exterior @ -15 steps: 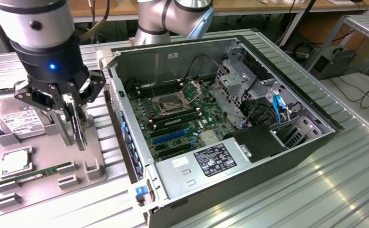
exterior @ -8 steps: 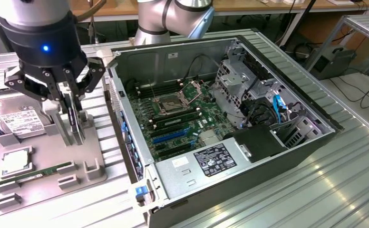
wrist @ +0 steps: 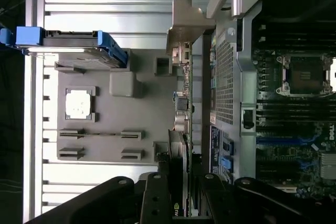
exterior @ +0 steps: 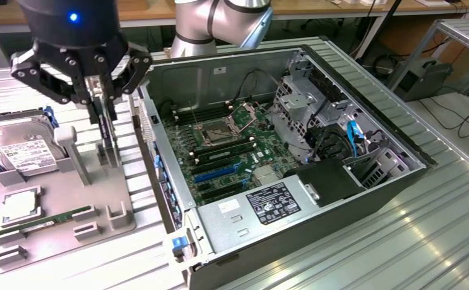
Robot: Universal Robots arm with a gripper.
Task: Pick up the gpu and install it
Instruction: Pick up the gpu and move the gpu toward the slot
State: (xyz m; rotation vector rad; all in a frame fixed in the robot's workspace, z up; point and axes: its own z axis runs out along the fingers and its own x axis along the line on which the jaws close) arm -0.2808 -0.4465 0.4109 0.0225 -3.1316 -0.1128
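Step in hand: pick-up. Tool (exterior: 101, 112) narrowed onto gpu (exterior: 108, 145); treat grip as made. Gpu stands on edge at grey tray (exterior: 65, 193), just beside open case (exterior: 339, 223), not installed. Judgement: keep card upright, pull straight, bracket clear of case wall.

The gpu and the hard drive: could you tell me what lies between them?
In the exterior view, a grey upright block of the tray stands between hard drive and gpu.

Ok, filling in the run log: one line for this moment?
gripper: shut on gpu | gpu: upright at gray holder tray, outside computer case | installed: not yet
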